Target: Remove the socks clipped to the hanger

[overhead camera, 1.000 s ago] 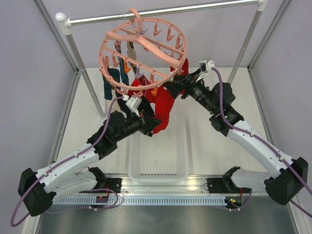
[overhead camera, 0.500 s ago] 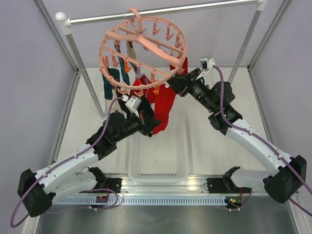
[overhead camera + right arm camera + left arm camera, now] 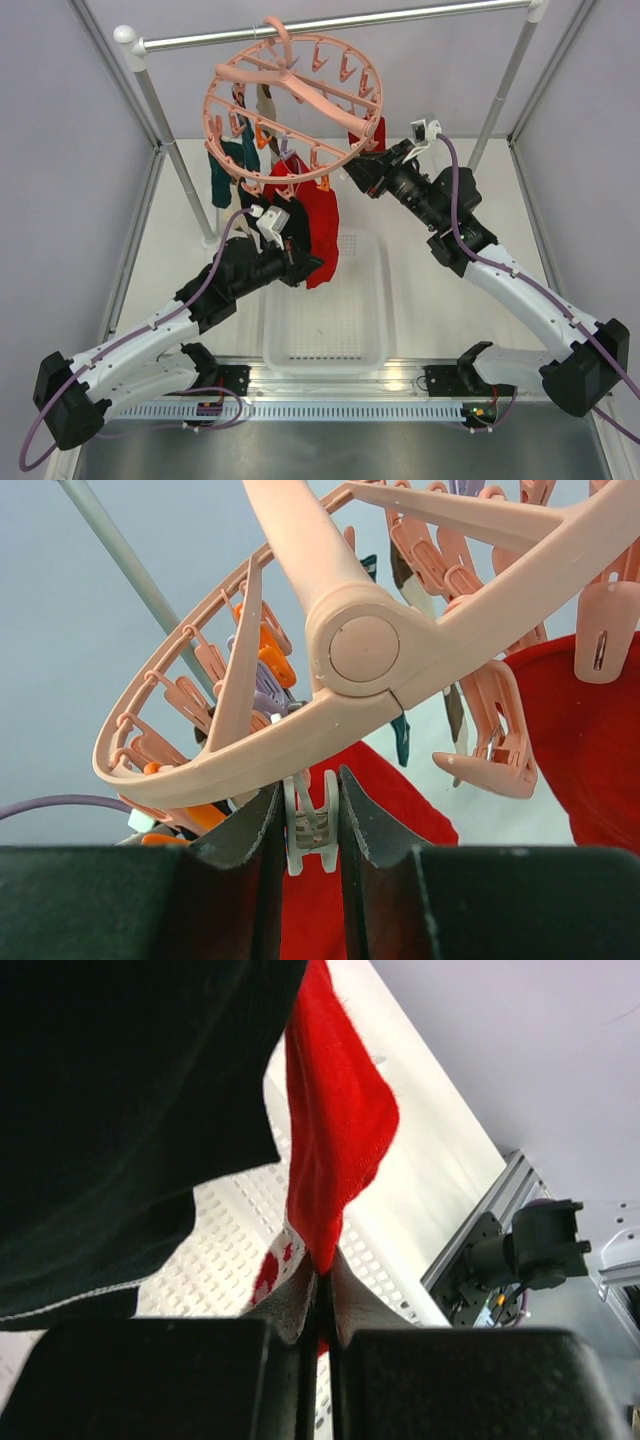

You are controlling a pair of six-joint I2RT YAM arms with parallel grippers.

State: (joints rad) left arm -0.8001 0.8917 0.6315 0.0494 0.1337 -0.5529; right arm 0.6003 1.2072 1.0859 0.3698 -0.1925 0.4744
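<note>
**Top view:** the hanger (image 3: 290,72) is a salmon-pink round ring w/ spokes, a top hook and rows of small dangling clips. It hangs tilted from the metal rail (image 3: 400,17) at the back, above the far end of the white basket (image 3: 330,320). You've got a big red sock (image 3: 318,215) clipped to the near rim, a dark teal sock (image 3: 232,170) on the left side and a second red sock (image 3: 373,132) on the right side. The left gripper (image 3: 308,268) sits at the bottom of the big red sock. The right gripper (image 3: 352,172) is up at the ring's near-right rim.

**Left wrist:** your left gripper (image 3: 320,1295) is fully closed, pads pinching the lower tip of the red sock (image 3: 335,1130), which runs straight up from the jaws. The perforated basket floor (image 3: 230,1250) lies below. A dark mass fills the upper left; can't tell what it is.

**Right wrist:** your right gripper (image 3: 310,828) is closed to a narrow gap, both pads pressed on a pale clip (image 3: 308,805) hanging under the ring's rim. The hanger hub (image 3: 365,648) and spokes are just above, w/ pink and orange clips along the ring. Red sock cloth shows behind the fingers and at the right edge; can't tell which sock is which.
</note>
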